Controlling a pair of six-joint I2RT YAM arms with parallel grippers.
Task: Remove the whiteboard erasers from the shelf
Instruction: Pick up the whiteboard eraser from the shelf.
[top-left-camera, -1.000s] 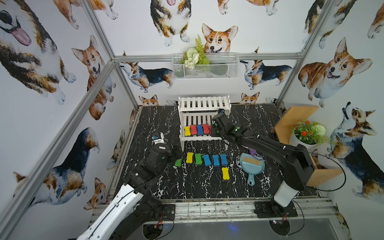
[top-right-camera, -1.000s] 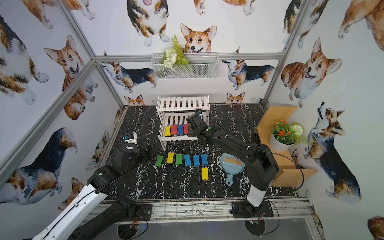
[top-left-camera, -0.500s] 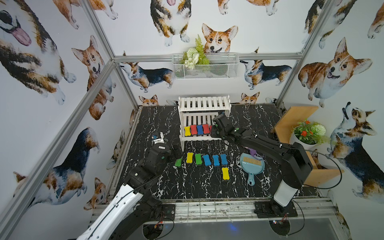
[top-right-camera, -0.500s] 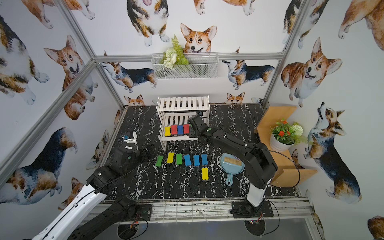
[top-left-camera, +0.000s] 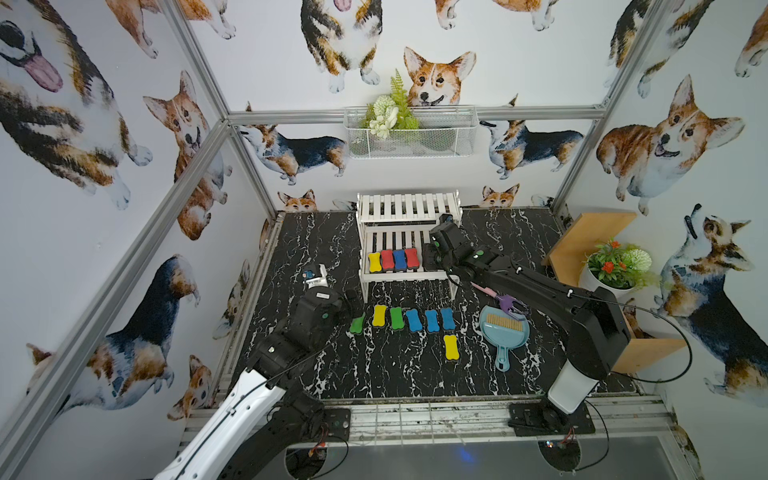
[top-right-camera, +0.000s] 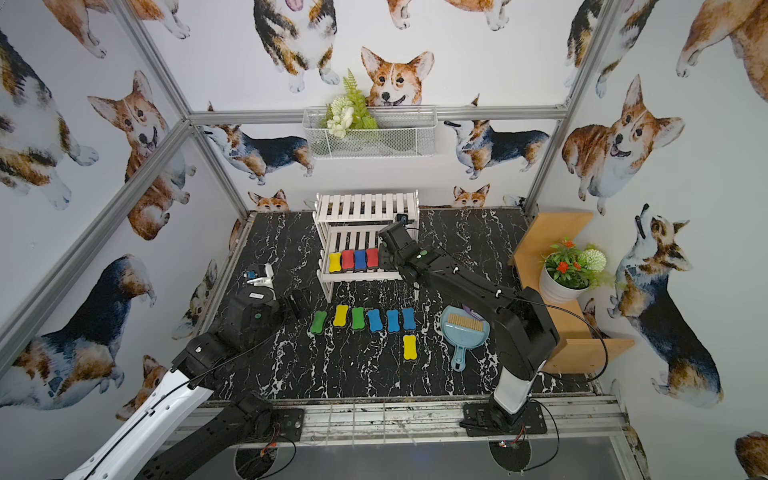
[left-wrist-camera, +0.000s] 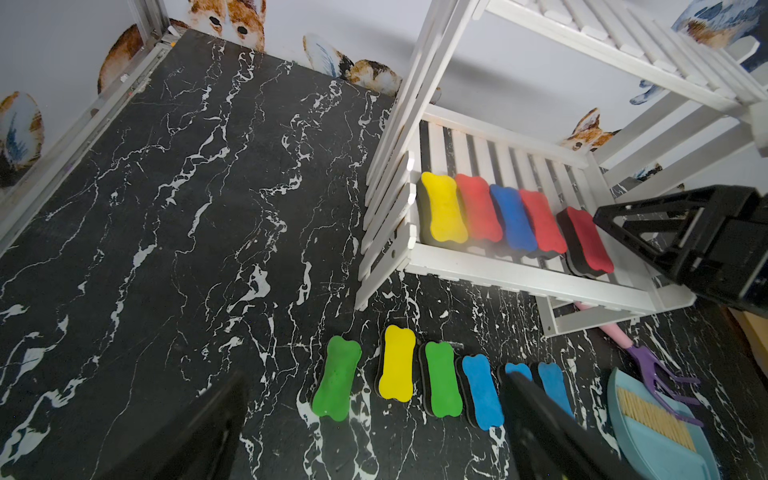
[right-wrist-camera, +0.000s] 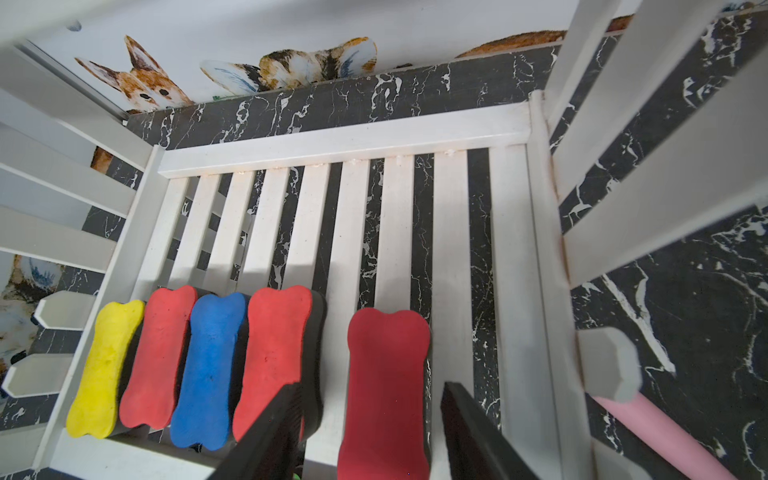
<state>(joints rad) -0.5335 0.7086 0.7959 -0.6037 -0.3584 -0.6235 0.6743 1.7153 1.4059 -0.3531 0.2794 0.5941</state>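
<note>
Shelf erasers: five bone-shaped whiteboard erasers (right-wrist-camera: 210, 370) with coloured tops and black felt undersides lie on the lower tier of the white slatted two-tier shelf (top-left-camera: 409, 206). Yellow, red, blue and red are packed together at the left; a lone red eraser (left-wrist-camera: 586, 241) lies apart to their right.
Right gripper (right-wrist-camera: 370, 390): jaws released, straddling the lone red eraser, a slim gap on each side.
Table erasers: seven more (top-left-camera: 414, 320) on the black marble-patterned table (top-left-camera: 316, 249), near the shelf's front. Green, yellow, green and three blue form a row; one yellow lies nearer.
Left gripper (left-wrist-camera: 374, 380): spread wide, empty, beside the row's left end.
Right of row: light-blue plastic dustpan (top-left-camera: 500, 332).
</note>
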